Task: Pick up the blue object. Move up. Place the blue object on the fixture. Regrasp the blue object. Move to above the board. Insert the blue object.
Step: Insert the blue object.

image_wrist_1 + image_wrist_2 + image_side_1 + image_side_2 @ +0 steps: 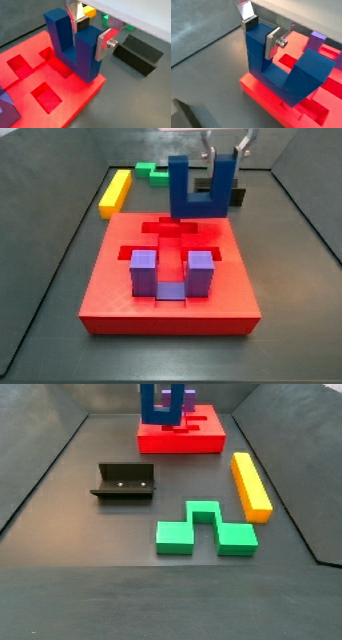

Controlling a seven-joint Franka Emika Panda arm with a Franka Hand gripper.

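Side view shows the blue object [203, 186] upright, prongs up, its bridge at the far edge of the board [114, 298], not yet lined up for insertion. The gripper [222, 150] comes from above, its fingers clamped on one prong. The fixture [123, 482] sits empty, well apart from the board.

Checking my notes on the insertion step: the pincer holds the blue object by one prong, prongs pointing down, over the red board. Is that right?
Not quite: the prongs point up, not down. In a side view the blue object is a U with its bridge lowest, over the board. The pincer does hold one prong, as a wrist view shows.
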